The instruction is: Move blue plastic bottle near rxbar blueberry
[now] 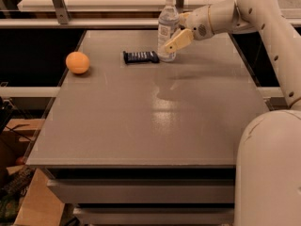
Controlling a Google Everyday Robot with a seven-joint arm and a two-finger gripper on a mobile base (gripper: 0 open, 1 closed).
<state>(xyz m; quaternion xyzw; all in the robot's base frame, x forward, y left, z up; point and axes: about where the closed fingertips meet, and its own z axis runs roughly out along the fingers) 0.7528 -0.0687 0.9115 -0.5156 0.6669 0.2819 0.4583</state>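
The blue plastic bottle [167,28] stands upright on the grey table [141,121] at its far edge, with a white cap and a white label. The rxbar blueberry [140,57], a dark navy bar, lies flat just left of the bottle's base, almost touching it. My gripper [173,36] reaches in from the right and is at the bottle's right side. It is open, with one tan finger [177,40] in front of the bottle's lower part. The other finger is mostly hidden behind the bottle.
An orange [77,62] sits near the table's left edge. My arm [263,18] arches over the table's right side, and my white base [270,168] fills the lower right. A shelf rail [94,22] runs behind the table.
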